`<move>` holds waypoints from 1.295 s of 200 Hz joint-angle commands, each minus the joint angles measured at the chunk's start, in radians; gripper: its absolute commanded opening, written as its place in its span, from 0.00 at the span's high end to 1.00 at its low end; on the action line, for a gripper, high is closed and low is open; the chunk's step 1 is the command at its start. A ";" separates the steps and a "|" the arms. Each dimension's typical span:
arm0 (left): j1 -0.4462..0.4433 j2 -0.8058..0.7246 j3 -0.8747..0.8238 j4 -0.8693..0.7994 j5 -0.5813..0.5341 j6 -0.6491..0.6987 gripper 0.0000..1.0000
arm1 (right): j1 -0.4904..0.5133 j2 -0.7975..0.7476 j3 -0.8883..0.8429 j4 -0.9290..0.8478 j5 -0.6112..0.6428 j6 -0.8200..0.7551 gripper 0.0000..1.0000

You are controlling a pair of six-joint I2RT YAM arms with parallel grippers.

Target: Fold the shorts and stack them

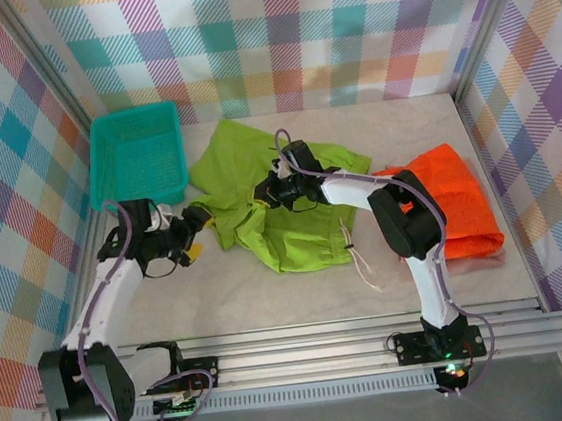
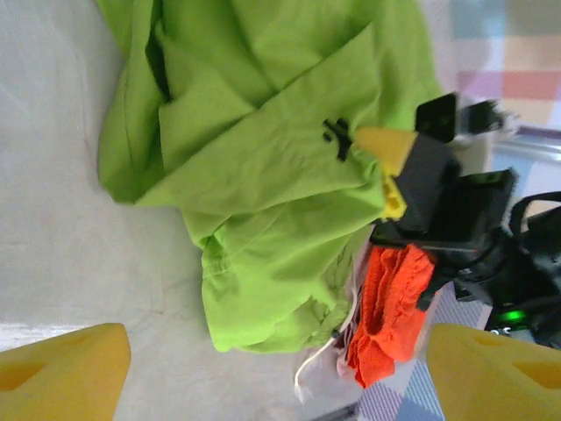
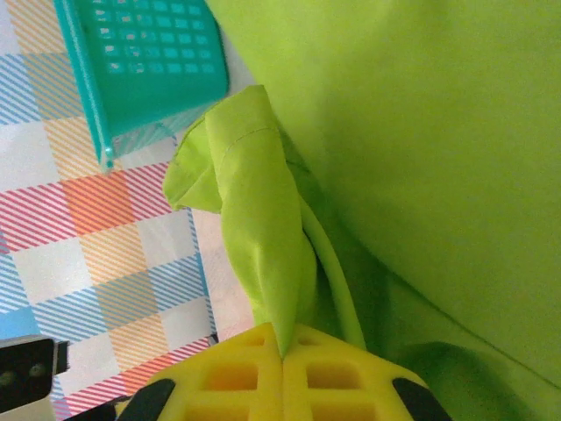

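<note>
The lime green shorts (image 1: pixel 287 220) lie crumpled in the middle of the table. My right gripper (image 1: pixel 269 194) is shut on a raised fold of the green shorts (image 3: pixel 263 228), and the cloth runs down between its yellow pads (image 3: pixel 285 377). My left gripper (image 1: pixel 195 238) stands open at the left edge of the green shorts (image 2: pixel 263 175). Its yellow fingertips (image 2: pixel 61 368) are wide apart with nothing between them. The bright orange shorts (image 1: pixel 451 203) lie folded at the right, and I see their edge (image 2: pixel 390 307) past the green cloth.
A teal mesh basket (image 1: pixel 137 153) stands at the back left, close to the green cloth (image 3: pixel 149 61). A white drawstring (image 1: pixel 364 262) trails from the shorts toward the front. Checked walls enclose the table on three sides.
</note>
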 commanded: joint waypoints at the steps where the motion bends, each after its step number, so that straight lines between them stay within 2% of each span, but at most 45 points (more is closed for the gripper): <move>1: -0.062 0.053 -0.023 0.091 -0.019 -0.020 0.18 | -0.007 0.028 -0.013 0.040 -0.007 0.013 0.93; 42: -0.131 0.127 -0.038 0.237 -0.143 0.032 0.25 | -0.008 0.030 -0.006 0.017 -0.008 -0.009 0.94; 71: -0.136 0.212 -0.015 0.238 -0.225 0.120 0.28 | -0.008 0.027 -0.004 0.005 -0.007 -0.019 0.94; 111: -0.147 0.327 -0.010 0.314 -0.201 0.153 0.37 | -0.010 0.029 0.008 -0.008 -0.007 -0.031 0.94; 194: -0.165 0.409 -0.013 0.413 -0.188 0.172 0.53 | -0.010 0.037 0.017 -0.020 -0.009 -0.036 0.94; 207: -0.166 0.426 -0.017 0.422 -0.178 0.167 0.59 | -0.010 0.038 0.019 -0.020 -0.009 -0.036 0.94; 218: -0.167 0.432 -0.022 0.430 -0.170 0.158 0.65 | -0.010 0.042 0.020 -0.022 -0.009 -0.036 0.94; 259: -0.169 0.366 -0.035 0.411 -0.159 0.136 0.73 | -0.011 0.048 0.022 -0.031 -0.005 -0.037 0.93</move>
